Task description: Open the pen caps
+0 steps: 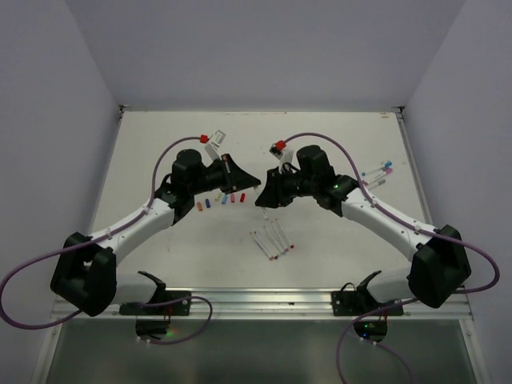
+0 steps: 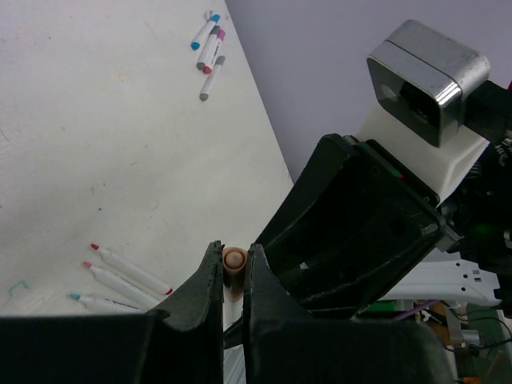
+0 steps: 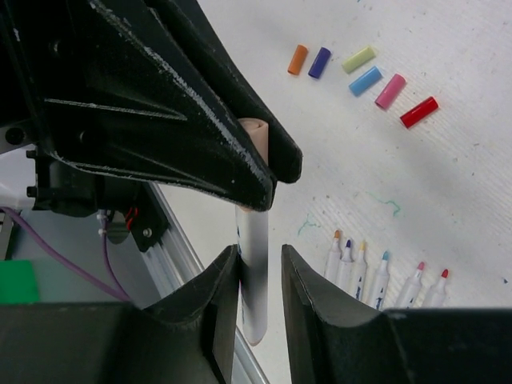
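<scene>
My left gripper (image 2: 232, 251) is shut on the peach cap (image 2: 234, 262) of a white pen, held above the table. In the right wrist view the pen body (image 3: 256, 280) hangs down from that cap (image 3: 258, 136) between my right gripper's (image 3: 260, 256) fingers. It touches the left finger, and a narrow gap shows at the right finger. In the top view the two grippers, left (image 1: 253, 185) and right (image 1: 262, 200), meet at mid-table. Several loose caps lie in a row: orange (image 3: 298, 59), purple (image 3: 319, 62), yellow (image 3: 358, 58), blue (image 3: 365, 81), pink (image 3: 390, 91), red (image 3: 419, 112).
Several uncapped white pens (image 1: 272, 240) lie side by side in front of the grippers; they also show in the right wrist view (image 3: 384, 280). A few capped pens (image 1: 378, 171) lie at the back right. A metal rail (image 1: 264, 302) runs along the near table edge.
</scene>
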Controlling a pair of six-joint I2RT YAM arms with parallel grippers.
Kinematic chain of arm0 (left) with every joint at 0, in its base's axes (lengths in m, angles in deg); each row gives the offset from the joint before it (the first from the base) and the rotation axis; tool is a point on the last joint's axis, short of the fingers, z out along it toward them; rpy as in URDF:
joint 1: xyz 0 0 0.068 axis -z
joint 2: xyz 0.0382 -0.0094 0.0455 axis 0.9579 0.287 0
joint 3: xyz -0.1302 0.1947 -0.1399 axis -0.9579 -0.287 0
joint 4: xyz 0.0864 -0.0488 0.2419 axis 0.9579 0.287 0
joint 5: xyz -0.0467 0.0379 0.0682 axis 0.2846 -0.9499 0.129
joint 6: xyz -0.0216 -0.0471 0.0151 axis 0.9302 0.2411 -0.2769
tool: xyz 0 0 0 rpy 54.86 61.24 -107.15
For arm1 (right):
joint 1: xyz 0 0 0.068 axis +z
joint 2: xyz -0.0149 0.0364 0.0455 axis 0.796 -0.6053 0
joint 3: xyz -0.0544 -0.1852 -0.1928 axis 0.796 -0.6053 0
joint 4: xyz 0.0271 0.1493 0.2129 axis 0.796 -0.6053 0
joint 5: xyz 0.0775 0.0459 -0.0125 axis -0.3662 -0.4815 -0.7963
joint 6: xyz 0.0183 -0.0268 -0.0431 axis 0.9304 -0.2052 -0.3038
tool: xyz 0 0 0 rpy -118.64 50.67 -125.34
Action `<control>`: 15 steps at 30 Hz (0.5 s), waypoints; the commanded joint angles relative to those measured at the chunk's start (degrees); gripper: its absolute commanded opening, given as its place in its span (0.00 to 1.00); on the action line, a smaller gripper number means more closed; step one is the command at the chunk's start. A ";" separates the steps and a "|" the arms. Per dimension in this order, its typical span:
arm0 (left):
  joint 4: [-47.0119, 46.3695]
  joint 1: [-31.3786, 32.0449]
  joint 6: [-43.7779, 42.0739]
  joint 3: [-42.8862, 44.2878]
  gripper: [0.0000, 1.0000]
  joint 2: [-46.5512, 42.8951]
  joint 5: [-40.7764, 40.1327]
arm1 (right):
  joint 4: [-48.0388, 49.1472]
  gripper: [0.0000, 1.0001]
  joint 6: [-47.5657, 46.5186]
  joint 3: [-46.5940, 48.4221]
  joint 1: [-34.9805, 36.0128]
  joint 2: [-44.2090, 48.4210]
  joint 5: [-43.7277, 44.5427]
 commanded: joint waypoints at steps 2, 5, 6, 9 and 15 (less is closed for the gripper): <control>-7.03 0.07 3.79 -0.95 0.00 -1.17 4.52 | 5.87 0.27 0.21 -0.23 0.32 -1.70 -5.45; -7.39 0.07 4.67 -0.78 0.00 -1.00 5.22 | 7.54 0.00 1.00 -0.40 0.32 -1.70 -5.12; -5.47 0.07 2.58 -0.17 0.00 -1.09 3.65 | 7.11 0.00 0.92 -0.32 0.32 -1.61 -4.50; 13.18 0.33 -5.77 7.71 0.00 0.22 -5.56 | 1.52 0.00 -0.92 0.82 2.07 -0.65 6.64; 26.26 1.92 -12.91 15.21 0.00 4.35 -20.44 | -9.59 0.00 -4.53 5.39 10.94 -4.59 42.66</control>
